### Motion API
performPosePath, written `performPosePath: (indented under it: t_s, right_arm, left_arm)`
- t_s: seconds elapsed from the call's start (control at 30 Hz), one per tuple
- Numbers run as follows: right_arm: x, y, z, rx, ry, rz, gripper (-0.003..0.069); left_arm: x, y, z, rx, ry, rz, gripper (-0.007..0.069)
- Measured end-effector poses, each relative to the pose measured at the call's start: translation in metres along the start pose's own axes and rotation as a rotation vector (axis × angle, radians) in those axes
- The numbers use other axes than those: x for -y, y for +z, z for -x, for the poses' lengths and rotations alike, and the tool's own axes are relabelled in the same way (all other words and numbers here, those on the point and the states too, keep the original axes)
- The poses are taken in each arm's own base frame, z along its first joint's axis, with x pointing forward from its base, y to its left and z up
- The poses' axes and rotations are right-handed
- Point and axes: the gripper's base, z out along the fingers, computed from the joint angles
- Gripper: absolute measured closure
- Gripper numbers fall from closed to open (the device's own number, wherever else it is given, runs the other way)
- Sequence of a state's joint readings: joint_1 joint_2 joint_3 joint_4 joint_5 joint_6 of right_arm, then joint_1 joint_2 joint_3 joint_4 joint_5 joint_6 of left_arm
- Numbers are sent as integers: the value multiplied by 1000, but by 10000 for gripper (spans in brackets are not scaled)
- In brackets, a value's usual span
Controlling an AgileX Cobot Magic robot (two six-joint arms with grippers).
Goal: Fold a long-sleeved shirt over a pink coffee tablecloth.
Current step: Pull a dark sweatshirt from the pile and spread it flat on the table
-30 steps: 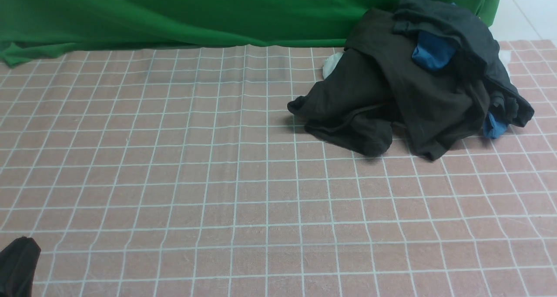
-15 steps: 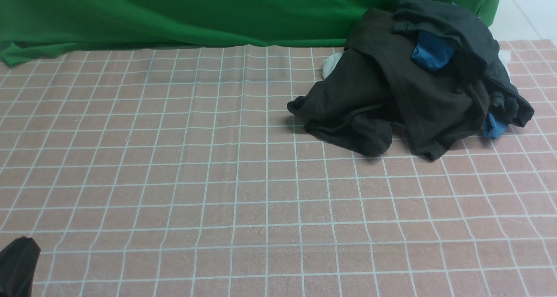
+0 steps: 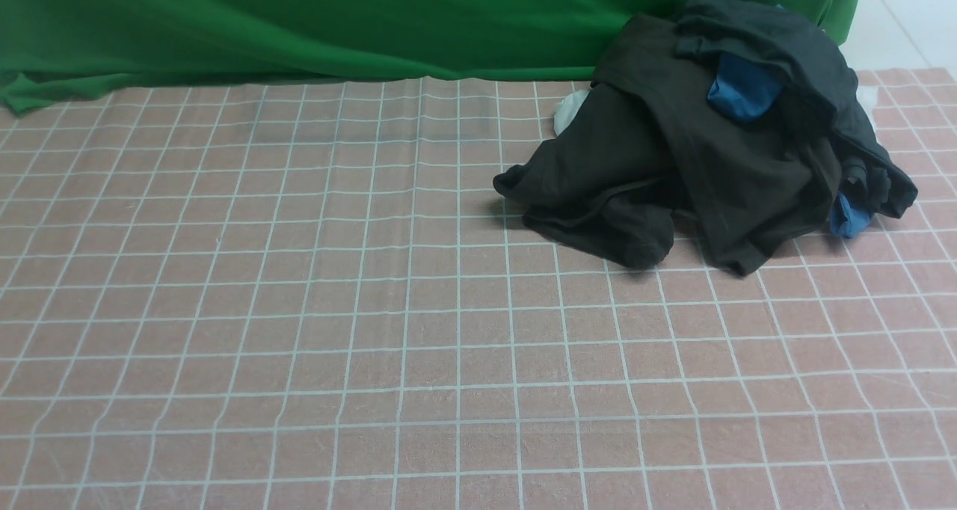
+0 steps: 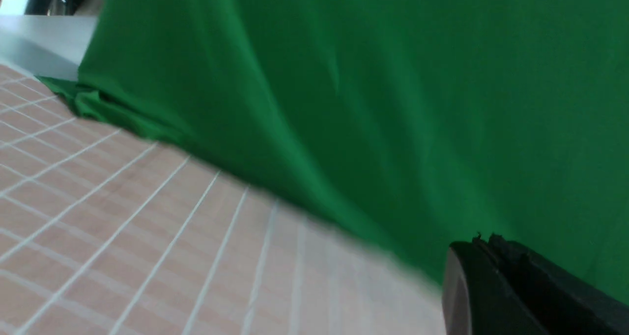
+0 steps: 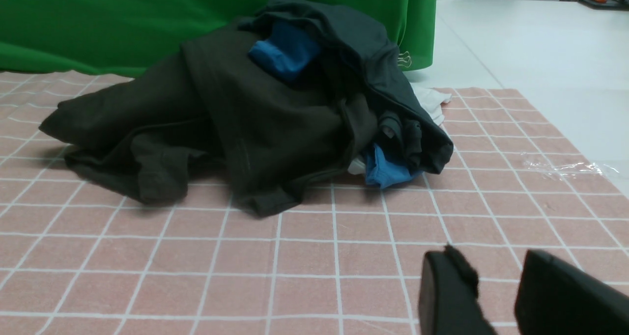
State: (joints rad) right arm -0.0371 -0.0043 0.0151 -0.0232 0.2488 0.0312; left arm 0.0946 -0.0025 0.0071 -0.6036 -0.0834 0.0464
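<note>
Cloth heap sits right of centre at the far side of the pink coffee tablecloth, a matte, dusty pink weave ruled in thin white squares, flat with faint ripples. Long-sleeved shirt: black, soft cotton, crumpled into a low mound of rounded folds, one lobe spilling toward the table's middle. Dark grey garment is draped over the mound's far right, with blue cloth bunched inside it. White garment peeks out behind. Plain green cloth hangs in smooth folds along the far edge.

Right gripper: black fingers apart, tablecloth showing between them, nothing held. The shirt lies ahead of it, farther across the table, well apart. Left gripper: fingers pressed together, empty, facing the green cloth. The shirt's place relative to this one cannot be told.
</note>
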Motion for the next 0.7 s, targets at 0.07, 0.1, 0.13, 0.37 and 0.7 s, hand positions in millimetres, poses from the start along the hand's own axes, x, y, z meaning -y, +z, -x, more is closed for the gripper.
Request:
performPosePath:
  t_s: [0.07,0.1,0.13,0.37,0.7]
  right_arm:
    - [0,0,0,0,0,0,419]
    - [0,0,0,0,0,0,419]
    - [0,0,0,0,0,0,419]
    - [0,0,0,0,0,0,419]
    - [0,0,0,0,0,0,419]
  left_arm:
    - [-1,0,4,47,-43,5,605]
    - [-1,0,5,53,-53,5,605]
    - [-1,0,5,54,-63,5,605]
    - [8,0,6,-29,-106,-22,605]
    - [61,16,60,-228,448,-147,605]
